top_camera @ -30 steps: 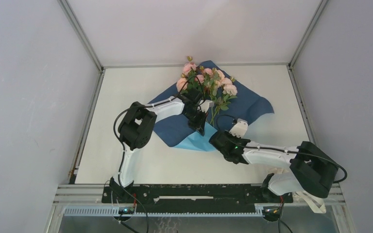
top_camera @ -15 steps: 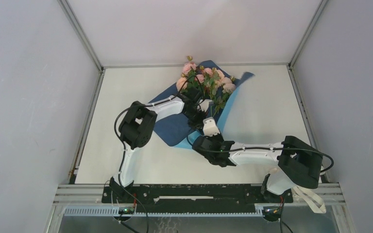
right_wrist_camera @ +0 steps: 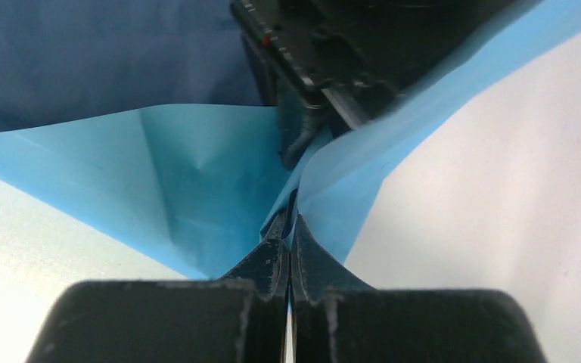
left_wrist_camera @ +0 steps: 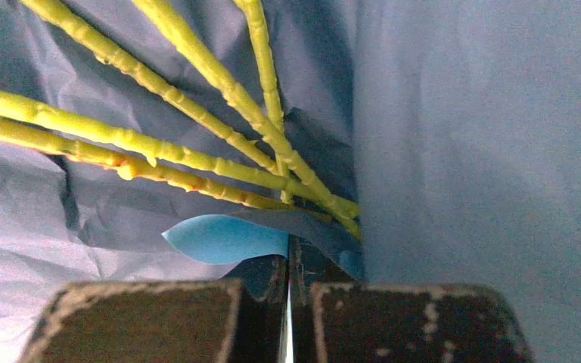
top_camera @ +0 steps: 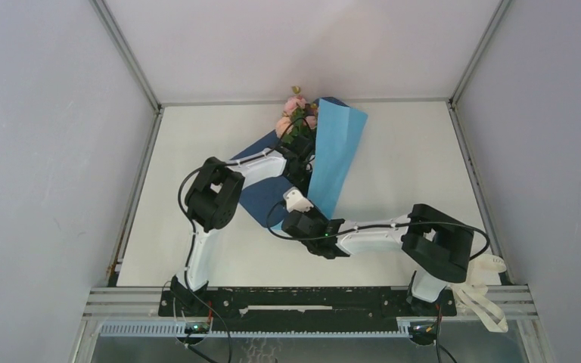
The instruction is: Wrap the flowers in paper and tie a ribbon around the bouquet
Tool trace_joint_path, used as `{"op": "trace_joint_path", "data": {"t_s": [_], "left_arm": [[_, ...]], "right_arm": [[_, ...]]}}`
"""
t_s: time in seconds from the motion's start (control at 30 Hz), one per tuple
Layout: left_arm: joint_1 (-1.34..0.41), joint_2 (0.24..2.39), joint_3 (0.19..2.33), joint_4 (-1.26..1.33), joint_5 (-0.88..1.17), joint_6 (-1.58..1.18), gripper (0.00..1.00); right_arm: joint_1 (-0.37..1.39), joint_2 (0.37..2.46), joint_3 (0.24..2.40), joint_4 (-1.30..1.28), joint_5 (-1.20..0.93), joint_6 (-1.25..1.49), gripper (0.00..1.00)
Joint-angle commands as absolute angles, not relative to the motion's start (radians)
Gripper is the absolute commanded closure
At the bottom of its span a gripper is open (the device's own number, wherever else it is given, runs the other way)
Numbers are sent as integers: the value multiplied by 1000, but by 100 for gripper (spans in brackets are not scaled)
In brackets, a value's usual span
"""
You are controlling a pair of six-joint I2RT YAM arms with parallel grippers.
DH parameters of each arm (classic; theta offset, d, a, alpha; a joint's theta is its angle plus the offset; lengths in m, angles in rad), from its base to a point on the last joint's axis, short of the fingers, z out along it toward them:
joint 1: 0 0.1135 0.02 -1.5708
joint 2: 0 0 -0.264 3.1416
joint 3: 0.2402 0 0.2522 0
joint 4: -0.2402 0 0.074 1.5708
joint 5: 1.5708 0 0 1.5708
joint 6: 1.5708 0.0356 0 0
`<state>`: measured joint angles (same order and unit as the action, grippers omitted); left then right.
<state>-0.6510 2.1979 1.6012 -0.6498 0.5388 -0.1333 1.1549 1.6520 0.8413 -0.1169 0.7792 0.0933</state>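
Right gripper (right_wrist_camera: 289, 227) clamped on paper (top_camera: 337, 144) edge. Light-blue flap stands folded over flowers (top_camera: 293, 115), by mid far edge of tabletop (top_camera: 416, 166). Left gripper (left_wrist_camera: 287, 261) fully closed beside stems (left_wrist_camera: 197, 151).

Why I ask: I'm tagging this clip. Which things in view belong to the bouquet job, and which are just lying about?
Of the job: the flowers, the paper folded over them, the ribbon by the right arm's base, the right gripper shut on the paper, the left gripper shut beside the stems.
Not of it: the table, the enclosure rails.
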Motion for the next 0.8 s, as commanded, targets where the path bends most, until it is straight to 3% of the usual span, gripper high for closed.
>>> {"op": "trace_joint_path", "data": {"t_s": [0.0,0.1,0.37,0.47,0.7,0.77], "left_arm": [[-622,2254,1600,-639,436,-101,100],[-606,2237,1620,-683,456,-79,94],[-489,2119,1692,-799,484,-16,53],[-424,2053,1712,-823,492,-4,43],[-334,1839,1606,-666,646,-82,21],[-343,1793,1506,-537,722,-166,2]], "right_arm": [[1173,1713,876,-47,659,75,100],[1170,1761,876,-59,635,95,100],[1164,1821,876,-77,582,126,100],[1163,1822,876,-88,580,135,100],[1164,1827,876,-101,583,138,100],[1164,1826,876,-103,587,138,100]]}}
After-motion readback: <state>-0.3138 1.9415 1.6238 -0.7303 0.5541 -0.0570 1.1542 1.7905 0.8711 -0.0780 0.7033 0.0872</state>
